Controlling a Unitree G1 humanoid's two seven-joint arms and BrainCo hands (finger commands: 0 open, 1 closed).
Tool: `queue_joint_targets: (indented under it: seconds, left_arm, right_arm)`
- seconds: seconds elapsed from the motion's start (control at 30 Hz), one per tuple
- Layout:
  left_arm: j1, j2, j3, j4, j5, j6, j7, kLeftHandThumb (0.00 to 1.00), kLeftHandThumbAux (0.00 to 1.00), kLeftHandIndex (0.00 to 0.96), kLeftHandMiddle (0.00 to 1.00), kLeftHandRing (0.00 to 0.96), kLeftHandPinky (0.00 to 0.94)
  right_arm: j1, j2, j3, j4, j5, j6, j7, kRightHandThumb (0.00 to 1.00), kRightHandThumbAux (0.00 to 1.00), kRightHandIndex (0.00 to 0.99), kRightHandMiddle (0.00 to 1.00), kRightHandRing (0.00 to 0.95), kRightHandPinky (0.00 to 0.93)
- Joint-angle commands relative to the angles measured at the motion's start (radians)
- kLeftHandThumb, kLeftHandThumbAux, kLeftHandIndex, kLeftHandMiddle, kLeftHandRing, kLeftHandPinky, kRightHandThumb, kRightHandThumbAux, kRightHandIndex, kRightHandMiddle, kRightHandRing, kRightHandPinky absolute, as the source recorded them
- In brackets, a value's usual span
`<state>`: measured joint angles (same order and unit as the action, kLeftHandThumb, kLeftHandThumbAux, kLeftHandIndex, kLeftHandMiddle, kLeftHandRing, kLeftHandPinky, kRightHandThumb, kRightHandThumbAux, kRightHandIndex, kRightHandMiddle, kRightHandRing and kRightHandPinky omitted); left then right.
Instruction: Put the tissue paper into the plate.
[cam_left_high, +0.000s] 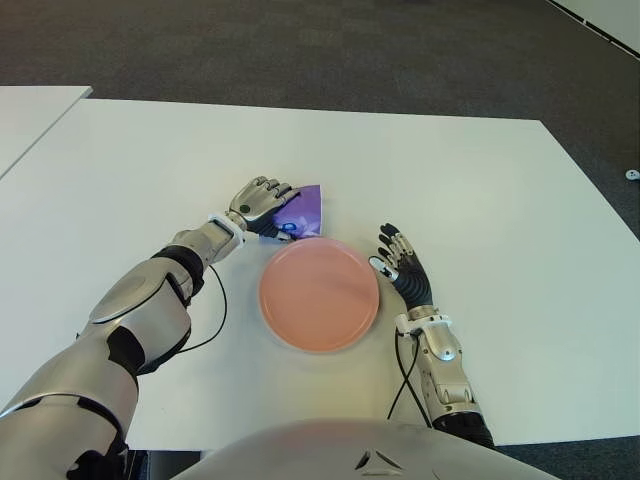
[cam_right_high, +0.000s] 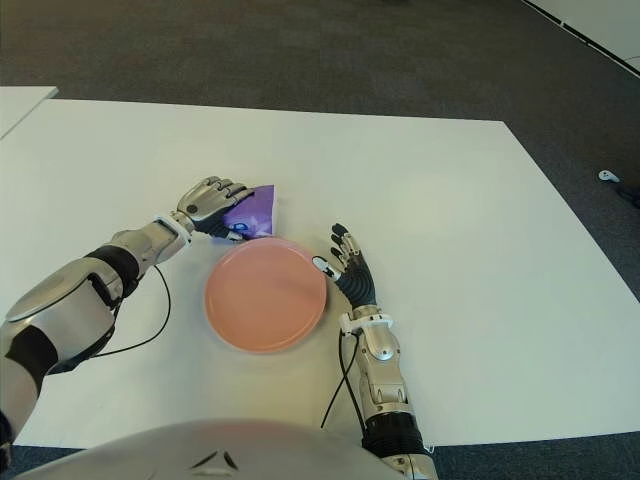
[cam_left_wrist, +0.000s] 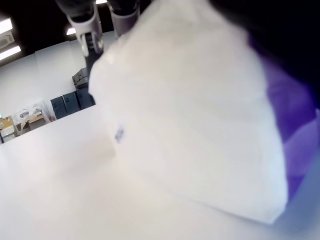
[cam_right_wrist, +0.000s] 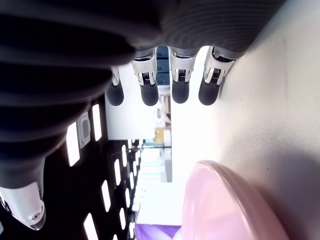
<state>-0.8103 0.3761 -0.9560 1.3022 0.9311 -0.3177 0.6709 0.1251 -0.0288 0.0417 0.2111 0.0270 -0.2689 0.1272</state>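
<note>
A pink plate is seen on the white table. Just beyond its far rim, the left hand is closing on the purple tissue pack, fingers curling. The right hand is shown beside the plate, fingers extended, empty.

Purple tissue paper, its underside apparently white, pink plate, white table.

- The left arm is reaching forward across the table, its left hand curling its fingers down over the purple tissue pack.
- The right hand is turned on its edge, fingers extended and relaxed, holding nothing.
</note>
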Motion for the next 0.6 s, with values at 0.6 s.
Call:
queue_joint_targets:
  seconds: [0.6]
  left_arm:
    - [0.122,-0.019,0.031,0.058,0.003,-0.026,-0.071,0.722,0.698,0.443,0.837,0.812,0.807]
  right_arm:
    - [0.052,-0.001,-0.001,0.095,-0.002,0.068,-0.001,0.096,0.616,0.0,0.0,0.0,0.0]
